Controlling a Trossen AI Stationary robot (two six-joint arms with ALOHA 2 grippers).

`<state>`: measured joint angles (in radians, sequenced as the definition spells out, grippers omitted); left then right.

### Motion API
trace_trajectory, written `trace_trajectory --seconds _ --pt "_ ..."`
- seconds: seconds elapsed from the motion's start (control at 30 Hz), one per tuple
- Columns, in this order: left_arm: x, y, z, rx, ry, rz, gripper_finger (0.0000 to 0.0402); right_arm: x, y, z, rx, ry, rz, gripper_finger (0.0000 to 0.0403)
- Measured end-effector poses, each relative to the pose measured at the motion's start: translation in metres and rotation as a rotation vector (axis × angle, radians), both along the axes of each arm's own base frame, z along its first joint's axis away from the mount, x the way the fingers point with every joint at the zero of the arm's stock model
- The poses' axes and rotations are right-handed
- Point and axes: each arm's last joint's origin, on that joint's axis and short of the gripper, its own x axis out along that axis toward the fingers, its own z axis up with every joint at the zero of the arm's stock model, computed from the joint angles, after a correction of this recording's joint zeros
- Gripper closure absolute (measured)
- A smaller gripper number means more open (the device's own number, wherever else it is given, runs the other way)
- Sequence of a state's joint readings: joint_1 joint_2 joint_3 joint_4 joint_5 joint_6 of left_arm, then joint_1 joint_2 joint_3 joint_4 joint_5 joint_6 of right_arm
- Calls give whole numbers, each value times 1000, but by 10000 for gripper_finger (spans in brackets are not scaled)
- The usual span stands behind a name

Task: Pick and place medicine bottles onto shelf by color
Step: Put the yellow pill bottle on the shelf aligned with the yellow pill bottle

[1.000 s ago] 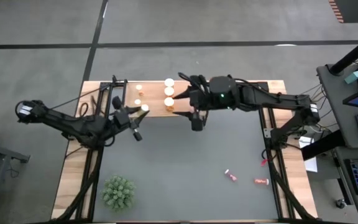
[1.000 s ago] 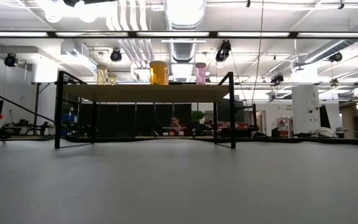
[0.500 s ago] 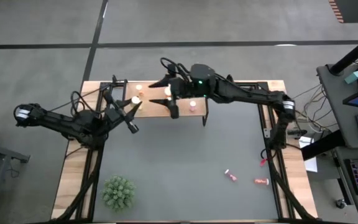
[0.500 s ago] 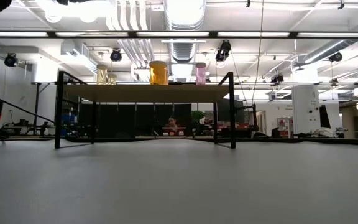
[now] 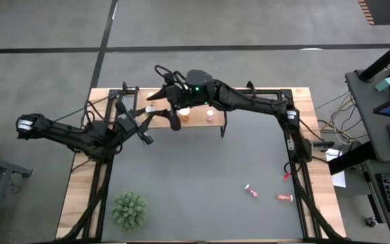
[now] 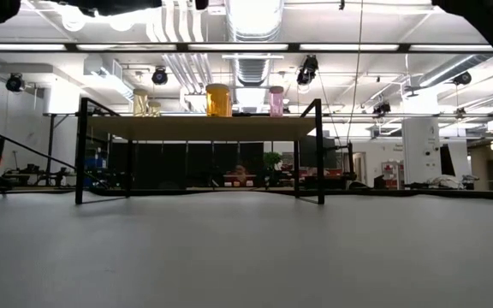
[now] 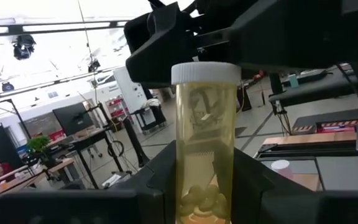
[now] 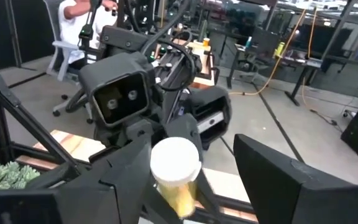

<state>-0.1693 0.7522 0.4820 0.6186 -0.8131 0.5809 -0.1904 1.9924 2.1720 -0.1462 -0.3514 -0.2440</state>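
The left gripper (image 5: 143, 116) sits at the left end of the shelf (image 5: 202, 123), its fingers (image 7: 253, 186) closed on the lower body of a yellow bottle (image 7: 205, 143) that stands upright between them. The bottle looks like thin, stiff, clear plastic with a white cap and a few pills at the bottom, so it is probably light and smooth; a firm hold on the body below the cap should suit it, and too hard a squeeze could make it slip or pop out.

The right gripper (image 5: 175, 118) hangs over the shelf's left half, just beside the left gripper. In the right wrist view a white-capped yellow bottle (image 8: 175, 171) shows between its wide-set fingers (image 8: 278, 171); whether they touch it cannot be told. The two arms crowd each other here, which is the main thing in the way.

More bottles stand on the shelf: an orange bottle (image 6: 218, 100) near its middle and a pink bottle (image 6: 276, 101) to the right of it. Well in front of the shelf, two small pink bottles (image 5: 251, 191) lie on the table (image 5: 202, 210), and a green plant (image 5: 128, 209) stands near the table's front left corner.
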Motion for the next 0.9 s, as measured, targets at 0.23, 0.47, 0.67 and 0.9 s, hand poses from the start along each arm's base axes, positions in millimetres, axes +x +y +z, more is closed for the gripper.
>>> trace_trajectory --seconds 0.23,0.47,0.67,0.9 --pt "-1 0 4 -11 -36 -1 320 1 0 -4 3 23 -4 184" --pt "-1 0 3 -13 -38 1 320 -2 2 1 -7 11 0 184" --pt "3 -1 2 -12 -27 2 320 0 7 1 -21 5 12 184" --pt "6 -1 4 -18 -59 1 320 0 9 2 -35 -11 17 198"
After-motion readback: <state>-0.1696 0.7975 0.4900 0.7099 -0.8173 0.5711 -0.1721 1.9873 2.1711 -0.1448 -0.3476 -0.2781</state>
